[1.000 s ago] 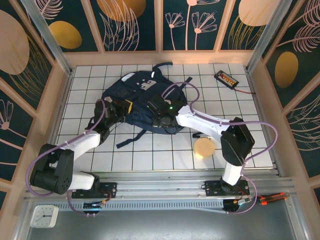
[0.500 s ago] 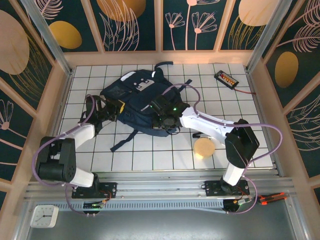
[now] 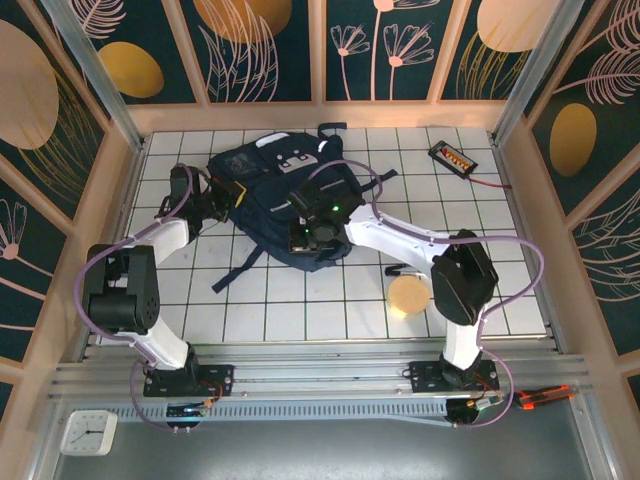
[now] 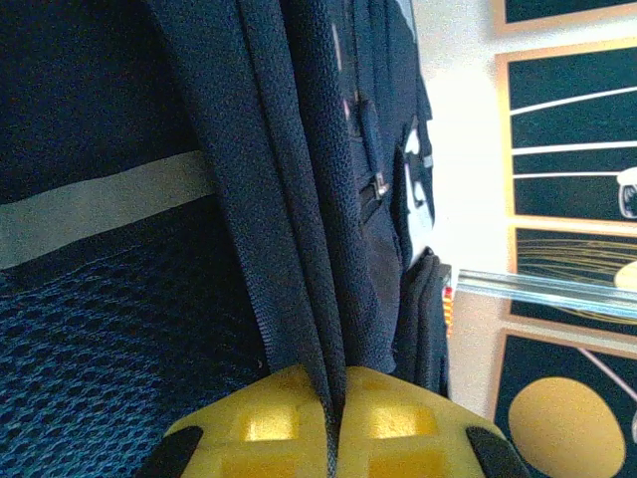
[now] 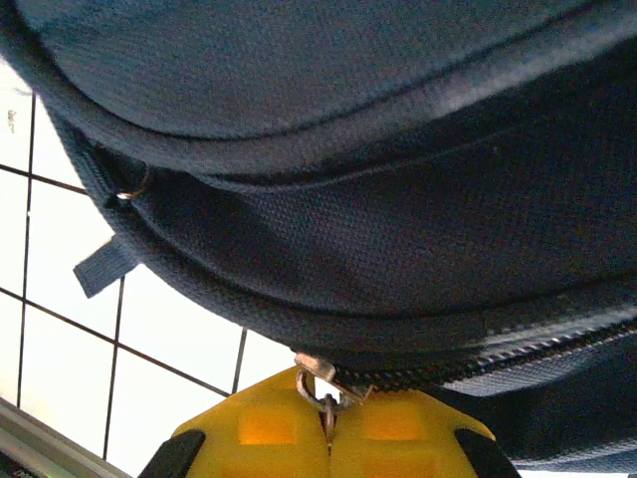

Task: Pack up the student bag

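The table is a white surface ruled into a grid of square tiles. It is boxed in on three sides by pale wooden-framed wall panels printed with gold discs and line-drawn leaves on dark teal. An aluminium rail runs along its near edge, and a small white clock lies below that at the near left. A round tan disc sits on the tiles near the right arm, and a small black device with an orange face lies in the far right corner. The student bag lies flat on the far-left half of the table, front pocket with its white-grey patches facing up. Its long axis runs diagonally from far left to near right, its carry loop is at the far edge, and a loose strap trails toward the near left. The left gripper is at the bag's left side; in the left wrist view its yellow jaws are closed tight on a fold of the bag's navy fabric. The right gripper is over the bag's near-right edge; in the right wrist view its jaws are pinched together on the metal zip pull.
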